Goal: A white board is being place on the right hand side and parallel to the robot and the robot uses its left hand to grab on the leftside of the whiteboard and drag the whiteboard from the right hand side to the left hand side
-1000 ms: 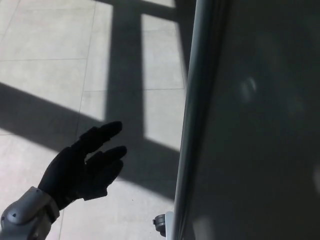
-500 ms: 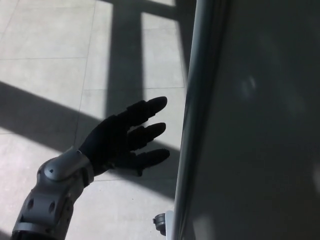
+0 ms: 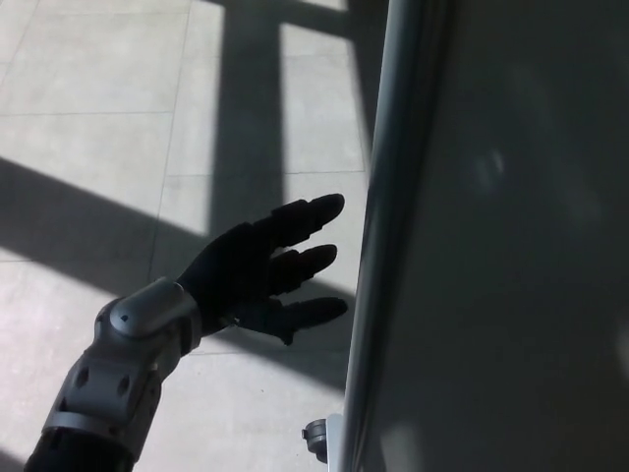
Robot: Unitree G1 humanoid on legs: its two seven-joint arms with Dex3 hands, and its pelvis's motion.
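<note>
Fingers on the left hand are spreading wide and holding nothing, all three black digits pointing right toward the whiteboard. Tips are sitting just beside the board's grey left edge frame, apart from it, no contact showing. Grey forearm cuff is coming in from the near left corner, angling up to the right. Whiteboard is standing upright and filling the right side of the view, near to far, its face lying in shade with faint reflections. One caster is showing at the board's near left foot. Tiled floor is lying to the left, crossed by sunlit patches and dark shadow bars. Right hand is out of view.
</note>
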